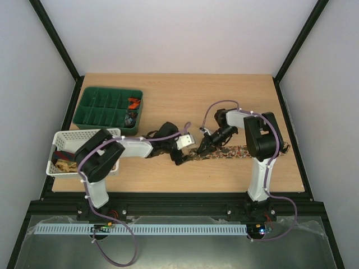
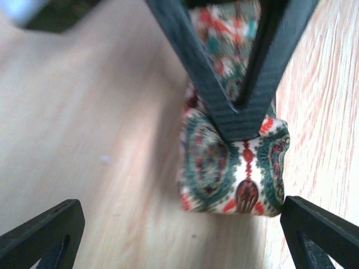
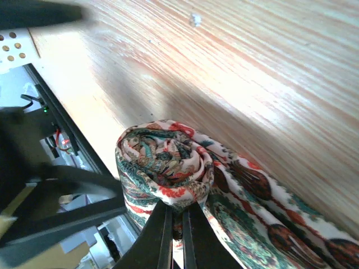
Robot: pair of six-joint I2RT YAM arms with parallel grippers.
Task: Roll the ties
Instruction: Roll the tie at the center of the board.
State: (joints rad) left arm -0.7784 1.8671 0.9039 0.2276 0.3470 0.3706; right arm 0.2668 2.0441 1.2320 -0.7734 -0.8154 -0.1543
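wood-grain counter [image 1: 185,95] carries one patterned tie [image 1: 241,151], lying as a flat strip across the right half and partly hidden by the right arm. the strip's left end is wound into one small coil [image 3: 162,157], near the middle of the counter. the wrist views show the pattern as green, red and cream figures; in the top view it reads dark brown.

grippers: two.
- right gripper [image 3: 178,224]: fingers drawn almost together, clamped on the coil's edge with cloth between them.
- left gripper [image 2: 180,224]: fingers spread wide, holding nothing. the coil sits just ahead of them, and as far as can be seen its edge meets the tip of the right-hand finger.
- in the left wrist view the right gripper's two dark fingers [image 2: 193,67] come down in a v and meet on the coil.

containers: two.
- one green tray [image 1: 84,103] with compartments stands at the back left of the counter. two coils are counted in it, one orange-red coil [image 1: 133,102] and one dark coil [image 1: 130,117], in neighbouring compartments at its right end.
- one white basket [image 1: 61,135] stands at the left edge, partly hidden by the left arm. a maroon piece [image 1: 63,154] and a gold-patterned piece [image 1: 66,166] show inside. the count there cannot be told.
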